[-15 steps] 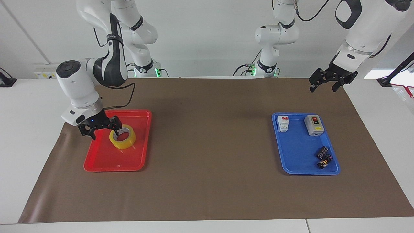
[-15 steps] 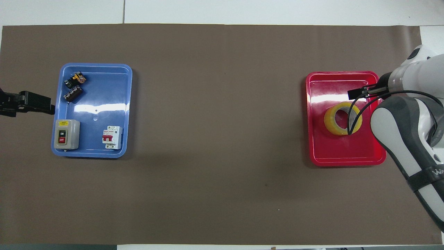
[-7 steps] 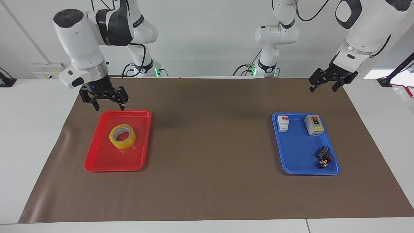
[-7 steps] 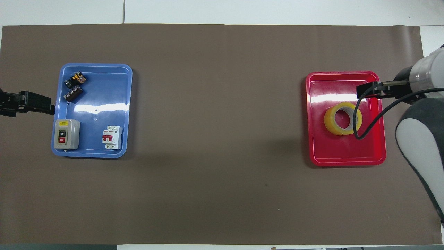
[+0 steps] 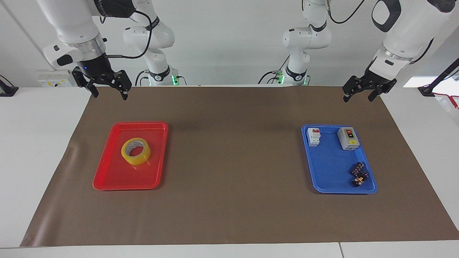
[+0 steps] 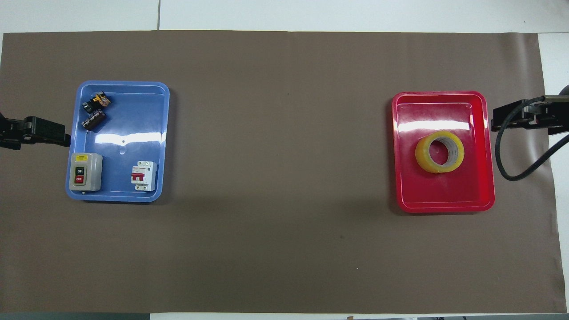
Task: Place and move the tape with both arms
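My worktop (image 5: 229, 222) carries a brown mat (image 5: 233, 150) that covers most of it. A red tray (image 5: 118, 179) sits on the mat toward my right arm's end. A blue tray (image 5: 330, 172) sits on the mat toward my left arm's end, well apart from the red one. In the blue tray, a grey switch box (image 5: 348, 138) with red and black buttons and a white circuit breaker (image 5: 313, 136) with a red toggle lie side by side at the edge nearer to me. Two small dark components (image 5: 359, 173) lie close together at the corner farther from me.
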{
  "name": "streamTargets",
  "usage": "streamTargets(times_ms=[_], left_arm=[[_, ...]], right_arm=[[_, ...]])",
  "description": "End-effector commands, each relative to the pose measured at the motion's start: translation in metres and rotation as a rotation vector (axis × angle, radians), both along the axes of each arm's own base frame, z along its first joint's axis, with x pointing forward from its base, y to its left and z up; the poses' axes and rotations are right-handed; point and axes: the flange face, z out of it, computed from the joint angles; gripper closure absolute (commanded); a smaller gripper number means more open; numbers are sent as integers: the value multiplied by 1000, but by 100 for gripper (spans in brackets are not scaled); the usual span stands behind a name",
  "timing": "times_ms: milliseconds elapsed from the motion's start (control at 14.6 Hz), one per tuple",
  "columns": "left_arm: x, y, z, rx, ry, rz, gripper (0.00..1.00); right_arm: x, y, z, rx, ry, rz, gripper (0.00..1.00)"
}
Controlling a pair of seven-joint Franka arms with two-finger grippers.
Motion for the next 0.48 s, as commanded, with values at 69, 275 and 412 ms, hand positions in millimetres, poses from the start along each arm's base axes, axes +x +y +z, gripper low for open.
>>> streamTargets(times_ms=[69,275,412], left_arm=[[-2,2,0,1,12,-6,0],[-2,2,0,1,12,-6,0],[-2,2,1,1,12,-6,0]], right_arm=[[0,10,4,4,10,-4,0],[-2,13,2,5,12,15,0],[-4,28,9,1,5,56,0]])
